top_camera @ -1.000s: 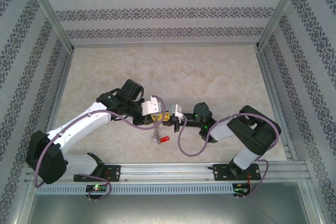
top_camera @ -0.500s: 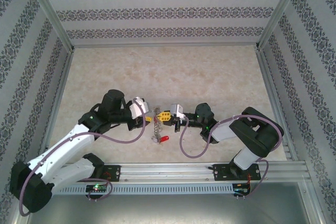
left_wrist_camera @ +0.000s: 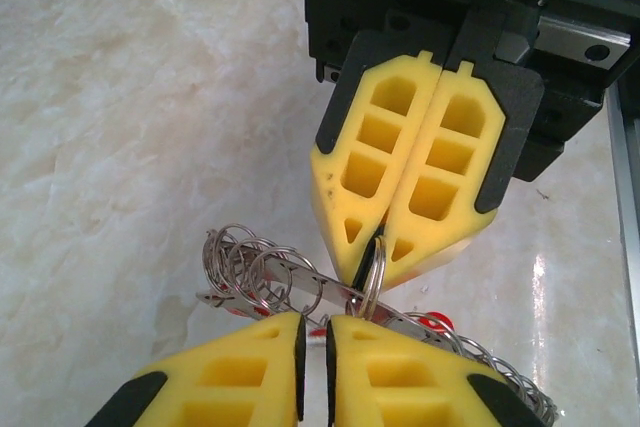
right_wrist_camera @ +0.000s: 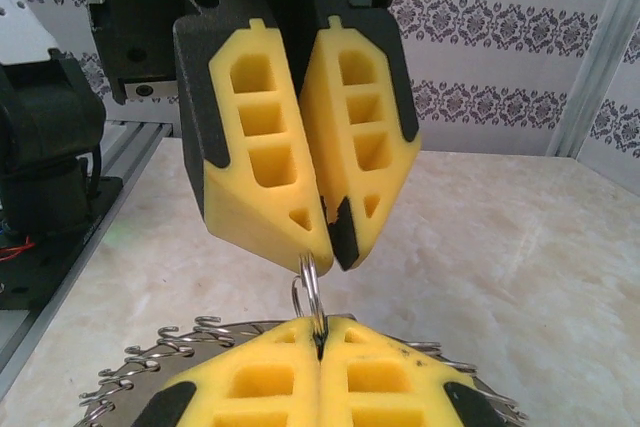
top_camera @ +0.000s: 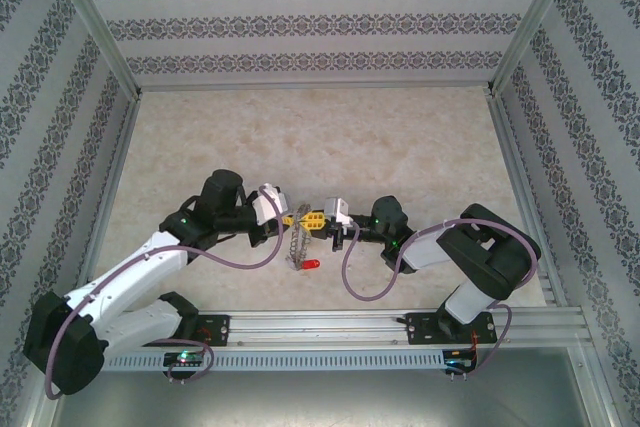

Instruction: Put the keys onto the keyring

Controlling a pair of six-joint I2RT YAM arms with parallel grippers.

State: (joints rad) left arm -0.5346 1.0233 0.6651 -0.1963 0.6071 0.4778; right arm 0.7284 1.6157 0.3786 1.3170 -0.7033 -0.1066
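Held between two facing hands, above the pale marbled desk (top_camera: 400, 147): a silvery metal keyring (top_camera: 297, 244) fringed with small grey wire rings. Long axis dropping from the fingertips toward the desk, drawn in the top view as a short streak toward the near edge.

Right hand (top_camera: 307, 219): clamped fully shut on one small wire loop at the upper end of the keyring, plain in both wrist views.

Left hand (top_camera: 290, 218): tip to tip with the right hand, yellow foam pads (left_wrist_camera: 240, 367) drawn narrow, only a thin slit between. Pinching that loop or merely touching it: impossible to tell.

At the lower end of the dangling fringe, slightly to the right hand's side: a small red-headed key (top_camera: 313, 264) of bright plastic, on or just above the desk. Already threaded or lying loose beside the fringe: not settled by any view.

Likely hinge of the coming move: the loop standing edge-on between the two sets of tips. Opening it probably a job for the left hand, no farther off than the right.

Hard to make out: the blade of the red-headed key, too small from above. In the left wrist view, just a red sliver behind the grey fringe. Lower part of the keyring cropped at the frame edge in the right wrist view.
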